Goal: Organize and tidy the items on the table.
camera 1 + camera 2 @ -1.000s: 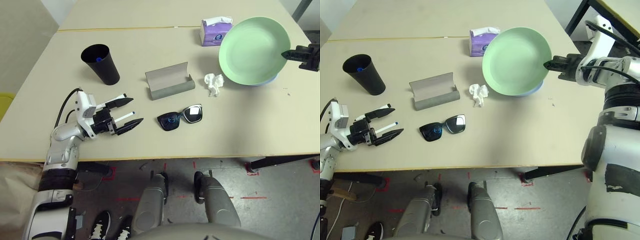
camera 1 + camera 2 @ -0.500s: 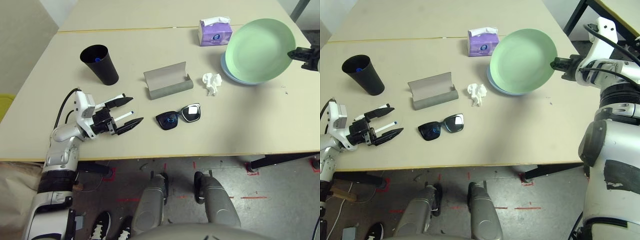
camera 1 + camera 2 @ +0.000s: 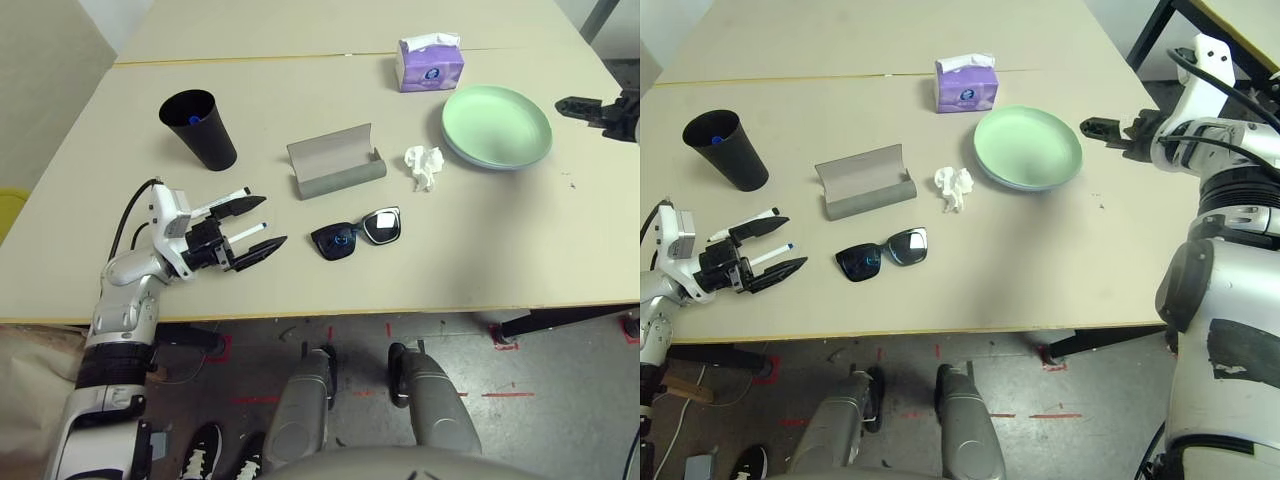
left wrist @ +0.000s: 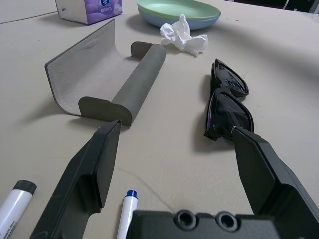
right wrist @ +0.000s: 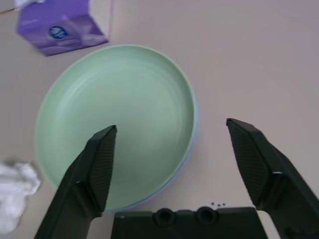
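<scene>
The green plate point(image 3: 1028, 148) is sitting stacked on the blue plate point(image 4: 164, 22) at the upper right of the bench point(image 3: 1040, 270), beside the purple tissue box point(image 3: 966, 85), whose round logo is unreadable. The right gripper point(image 5: 172, 164) is hovering with its fingers spread, holding nothing. The left gripper point(image 4: 174, 164) is likewise gaping empty over two markers point(image 4: 125, 211).

My two head eyes look forward and down over the light-beige desk point(image 3: 300, 120). My left wrist camera sits low, facing along my left claw point(image 4: 174, 159) toward the grey oblong glasses case point(image 4: 114, 82). My right wrist camera looks down past my right claw point(image 5: 172, 159) onto the pale-green round plate point(image 5: 119, 119); every view shares that plate.
</scene>
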Tool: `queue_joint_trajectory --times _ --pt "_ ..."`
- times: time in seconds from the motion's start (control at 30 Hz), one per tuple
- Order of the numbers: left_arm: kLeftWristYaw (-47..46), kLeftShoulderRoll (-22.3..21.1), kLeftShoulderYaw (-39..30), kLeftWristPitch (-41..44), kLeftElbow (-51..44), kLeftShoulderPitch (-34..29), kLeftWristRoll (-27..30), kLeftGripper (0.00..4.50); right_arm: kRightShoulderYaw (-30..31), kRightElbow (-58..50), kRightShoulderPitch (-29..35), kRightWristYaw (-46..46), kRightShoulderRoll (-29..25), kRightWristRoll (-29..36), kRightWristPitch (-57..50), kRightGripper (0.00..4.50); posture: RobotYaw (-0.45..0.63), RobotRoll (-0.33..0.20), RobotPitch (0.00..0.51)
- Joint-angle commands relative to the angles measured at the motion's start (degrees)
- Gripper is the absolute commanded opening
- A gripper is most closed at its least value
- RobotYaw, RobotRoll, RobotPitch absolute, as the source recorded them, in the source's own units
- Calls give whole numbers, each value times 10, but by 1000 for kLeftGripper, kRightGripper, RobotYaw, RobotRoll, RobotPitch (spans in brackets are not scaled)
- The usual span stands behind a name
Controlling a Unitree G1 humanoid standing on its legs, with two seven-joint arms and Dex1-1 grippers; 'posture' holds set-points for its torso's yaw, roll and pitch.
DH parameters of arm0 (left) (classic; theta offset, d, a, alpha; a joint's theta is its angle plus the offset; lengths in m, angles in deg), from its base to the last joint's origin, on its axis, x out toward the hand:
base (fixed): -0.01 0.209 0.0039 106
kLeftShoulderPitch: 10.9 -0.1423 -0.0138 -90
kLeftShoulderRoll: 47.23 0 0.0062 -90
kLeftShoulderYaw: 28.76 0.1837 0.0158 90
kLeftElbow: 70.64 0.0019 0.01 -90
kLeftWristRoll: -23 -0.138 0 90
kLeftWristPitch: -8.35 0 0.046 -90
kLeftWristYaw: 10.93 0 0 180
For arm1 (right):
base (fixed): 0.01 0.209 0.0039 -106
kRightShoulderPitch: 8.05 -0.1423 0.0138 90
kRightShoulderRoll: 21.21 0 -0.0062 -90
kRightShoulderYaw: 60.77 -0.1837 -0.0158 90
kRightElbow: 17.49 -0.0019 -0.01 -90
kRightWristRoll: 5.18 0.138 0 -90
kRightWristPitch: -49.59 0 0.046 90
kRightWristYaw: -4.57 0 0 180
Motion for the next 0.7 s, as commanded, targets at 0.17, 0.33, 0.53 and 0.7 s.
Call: queue_joint_trajectory --times 0.17,0.33,0.53,0.7 --pt "9 -15 -14 -8 30 4 -2 4500 -141 -400 338 -134 -152 92 -136 4484 -139 0 258" --pt "34 -24 -12 -14 46 17 -3 4500 -349 -647 604 -139 -103 121 -134 4484 -178 0 265" --pt "59 -39 -17 -10 58 29 0 4500 -400 -883 717 -80 40 229 -232 4484 -180 0 265" --pt "68 -47 -19 -5 57 30 1 4500 -261 -956 753 -11 130 191 -115 4484 -168 0 263"
